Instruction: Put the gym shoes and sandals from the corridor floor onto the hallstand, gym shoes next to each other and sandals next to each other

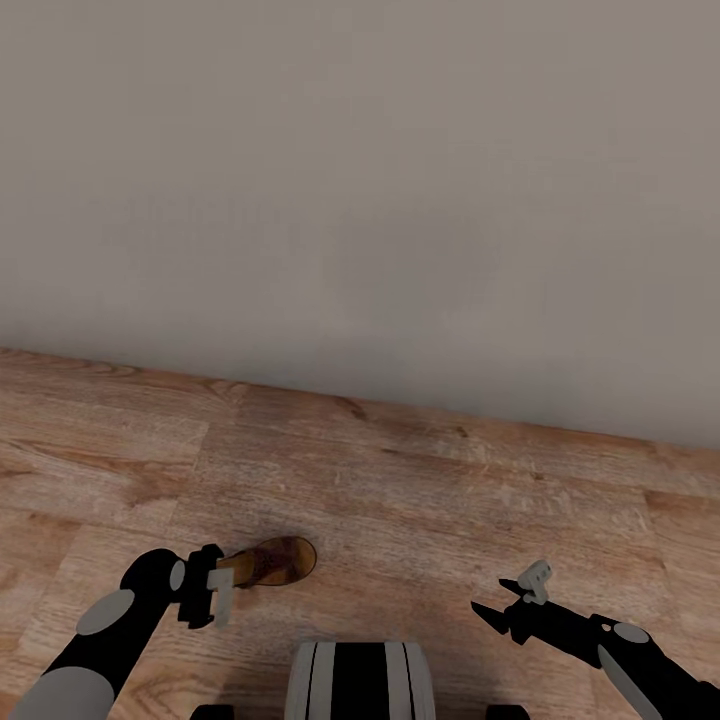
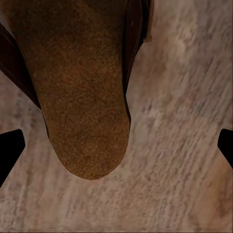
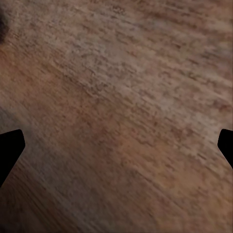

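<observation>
One brown leather sandal (image 1: 280,561) lies on the wood-plank corridor floor (image 1: 420,500), close in front of my base. My left gripper (image 1: 222,588) sits right at its near end. In the left wrist view the sandal's suede footbed (image 2: 82,97) reaches down between the wide-apart fingertips (image 2: 9,150), and the left gripper (image 2: 116,150) is open and not touching it. My right gripper (image 1: 497,602) hovers low over bare floor to the right, and in its wrist view this gripper (image 3: 116,150) stands open over planks (image 3: 126,97). The other sandal, the gym shoes and the hallstand are out of view.
A plain off-white wall (image 1: 360,180) meets the floor a short way ahead, running across the whole head view. My dark base (image 1: 360,680) shows at the lower edge between the arms. Bare planks stretch left and right of the sandal.
</observation>
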### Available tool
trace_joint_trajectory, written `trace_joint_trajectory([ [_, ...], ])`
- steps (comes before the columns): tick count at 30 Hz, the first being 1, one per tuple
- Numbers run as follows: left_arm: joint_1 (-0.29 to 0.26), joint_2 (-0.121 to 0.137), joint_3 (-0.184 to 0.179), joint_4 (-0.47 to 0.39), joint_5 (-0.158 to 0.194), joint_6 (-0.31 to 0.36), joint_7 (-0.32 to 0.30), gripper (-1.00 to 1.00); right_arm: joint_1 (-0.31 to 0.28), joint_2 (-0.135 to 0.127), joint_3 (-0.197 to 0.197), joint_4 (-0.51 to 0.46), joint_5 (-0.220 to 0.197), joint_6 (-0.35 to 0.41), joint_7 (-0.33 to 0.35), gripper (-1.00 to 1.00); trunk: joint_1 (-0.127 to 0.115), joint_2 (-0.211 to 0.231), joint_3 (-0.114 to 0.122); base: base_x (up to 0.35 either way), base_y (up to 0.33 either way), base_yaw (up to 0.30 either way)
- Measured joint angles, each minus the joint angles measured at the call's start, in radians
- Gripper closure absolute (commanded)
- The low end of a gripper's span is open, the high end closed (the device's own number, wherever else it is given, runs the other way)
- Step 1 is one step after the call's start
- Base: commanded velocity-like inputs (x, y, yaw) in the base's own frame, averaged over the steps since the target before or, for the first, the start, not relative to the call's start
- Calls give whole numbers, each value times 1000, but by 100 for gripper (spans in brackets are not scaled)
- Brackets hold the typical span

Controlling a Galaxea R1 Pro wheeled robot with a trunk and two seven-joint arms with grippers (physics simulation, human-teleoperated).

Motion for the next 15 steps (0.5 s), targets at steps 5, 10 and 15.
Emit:
trace_joint_trajectory([
  [5,0,1,4,0,-24,5,3,-100,0,0,0,0,0,0,0,-100,0,0,0,0,0,0],
  [10,-3,1,5,-2,-33,10,9,-100,0,1,0,0,0,0,0,-100,0,0,0,0,0,0],
  [15,-8,1,5,-2,-34,11,26,-100,0,1,0,0,0,0,0,-100,2,-1,-22,0,0,0],
])
